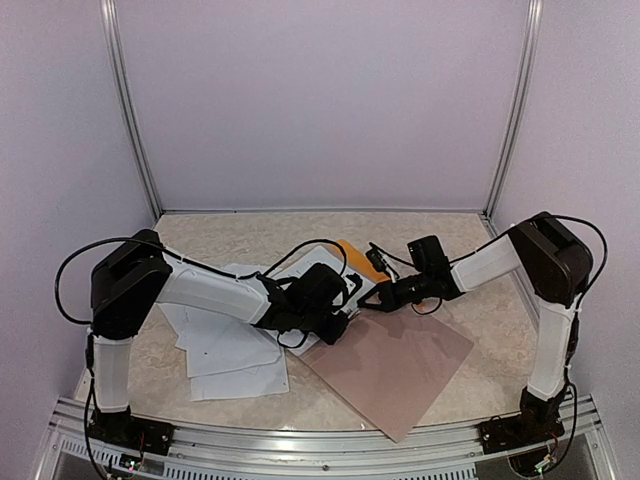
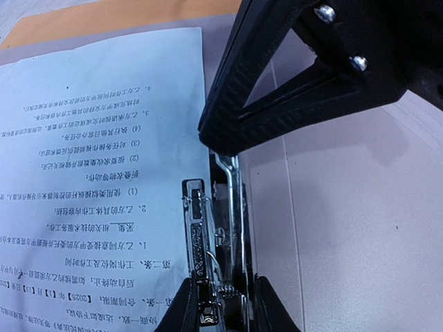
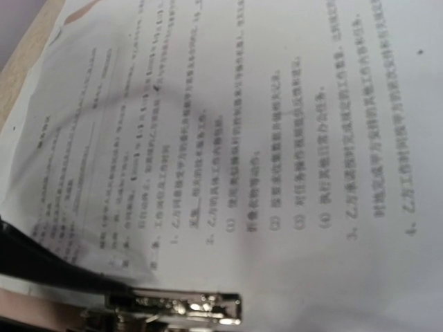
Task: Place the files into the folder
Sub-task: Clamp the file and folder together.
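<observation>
While two arms meet at mid-table, a beige marbled table (image 1: 470, 250) fills a booth of pale lilac walls (image 1: 320, 100) framed by aluminium posts (image 1: 130, 110). A pinkish-brown board (image 1: 395, 365) lies askew near the front edge.

Just behind the board's far-left edge, a corner of the orange folder (image 1: 356, 256) shows from under the grippers. One printed sheet (image 2: 90, 138) lies on the folder, its text upside down to the left wrist camera. The rest of the files (image 1: 235, 355) sit in a loose, fanned heap to the left of the board, partly under the left arm.

At the board's far-left edge, the left gripper (image 1: 335, 325) is narrowed onto the folder's metal clip (image 2: 196, 242). Its two black fingers (image 2: 181, 308) flank the clip's base and grasp it, beside the sheet's edge.

Opposite, the right gripper (image 1: 362, 302) is clenched tight, with nothing seen between its jaws. Its tip comes down at the sheet's edge just above the clip, close to the left gripper. From the right wrist, the sheet fills the view, with the clip (image 3: 173, 306) at the bottom and a dark finger (image 3: 41, 266) beside it.
</observation>
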### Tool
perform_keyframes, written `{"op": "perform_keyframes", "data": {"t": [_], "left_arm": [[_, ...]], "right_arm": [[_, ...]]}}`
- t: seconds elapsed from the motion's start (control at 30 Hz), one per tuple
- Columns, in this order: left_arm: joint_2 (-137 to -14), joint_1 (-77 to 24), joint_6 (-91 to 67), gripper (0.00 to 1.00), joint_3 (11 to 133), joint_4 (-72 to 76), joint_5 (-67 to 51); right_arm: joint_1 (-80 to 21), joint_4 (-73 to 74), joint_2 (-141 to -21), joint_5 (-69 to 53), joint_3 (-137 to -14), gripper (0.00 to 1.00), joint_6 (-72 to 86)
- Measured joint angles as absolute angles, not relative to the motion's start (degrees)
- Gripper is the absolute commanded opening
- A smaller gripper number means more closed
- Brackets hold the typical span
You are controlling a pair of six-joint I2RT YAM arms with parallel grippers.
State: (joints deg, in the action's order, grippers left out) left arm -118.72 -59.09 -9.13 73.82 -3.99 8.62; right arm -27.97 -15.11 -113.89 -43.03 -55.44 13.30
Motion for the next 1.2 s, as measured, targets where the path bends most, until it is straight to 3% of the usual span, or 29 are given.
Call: {"op": "perform_keyframes", "data": {"t": [1.2], "left_arm": [[-118.5, -58.6, -8.9, 0.17, 73.5, -3.7, 8.5]], "right_arm": [[-28.4, -11.0, -116.3, -40.7, -58.4, 0.00, 13.2]]}}
